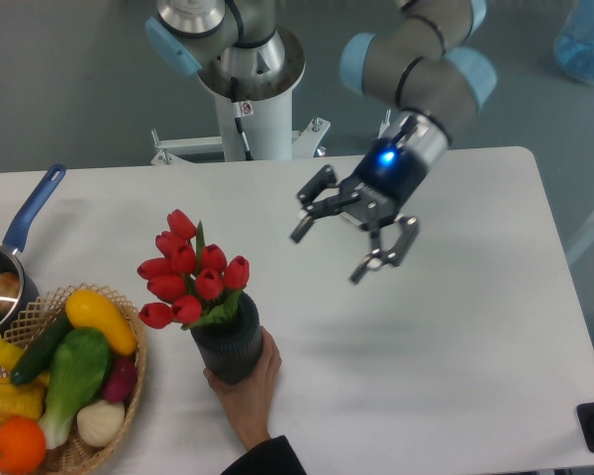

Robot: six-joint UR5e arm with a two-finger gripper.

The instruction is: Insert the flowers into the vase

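Your gripper hangs above the table, well to the right of the vase and higher than its mouth, touching nothing. Both fingers are spread wide with nothing between them. The wrist slopes down and leftward from the bent forearm, a blue light glowing on it.
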